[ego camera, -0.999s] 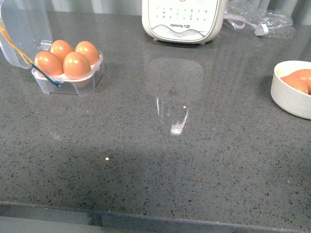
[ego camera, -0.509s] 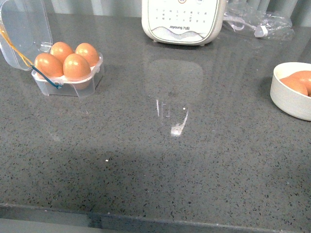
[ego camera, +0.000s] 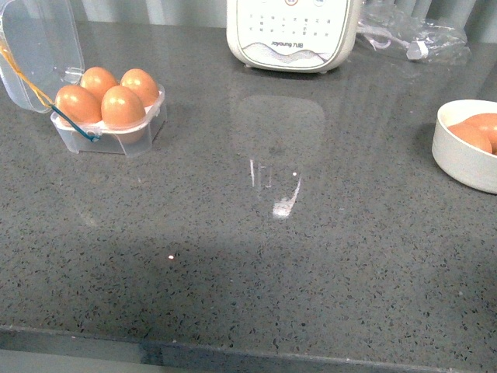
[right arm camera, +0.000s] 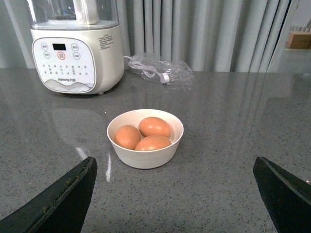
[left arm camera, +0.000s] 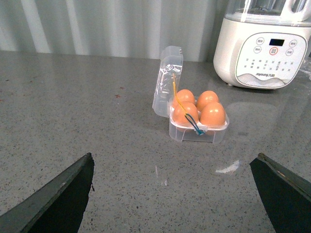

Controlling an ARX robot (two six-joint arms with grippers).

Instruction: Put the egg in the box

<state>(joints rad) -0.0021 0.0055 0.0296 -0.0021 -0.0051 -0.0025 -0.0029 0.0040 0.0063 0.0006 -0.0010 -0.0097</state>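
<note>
The clear plastic box (ego camera: 109,128) stands at the far left of the counter with its lid (ego camera: 39,47) open and upright. Its cups are all filled with orange-brown eggs (ego camera: 123,106). It also shows in the left wrist view (left arm camera: 198,130), ahead of my left gripper (left arm camera: 175,194), which is open, empty and apart from it. My right gripper (right arm camera: 177,194) is open and empty, facing a round white bowl (right arm camera: 146,155) that holds three more brown eggs (right arm camera: 154,126). Neither gripper shows in the front view.
A white kitchen appliance (ego camera: 291,35) stands at the back centre. A crumpled clear plastic bag (ego camera: 415,35) lies at the back right. The bowl (ego camera: 458,155) sits at the right edge of the front view. The grey counter's front edge (ego camera: 248,353) runs along the bottom.
The front view has shifted slightly between one second ago and now. The box, the eggs and the bowl have not moved on the counter.
</note>
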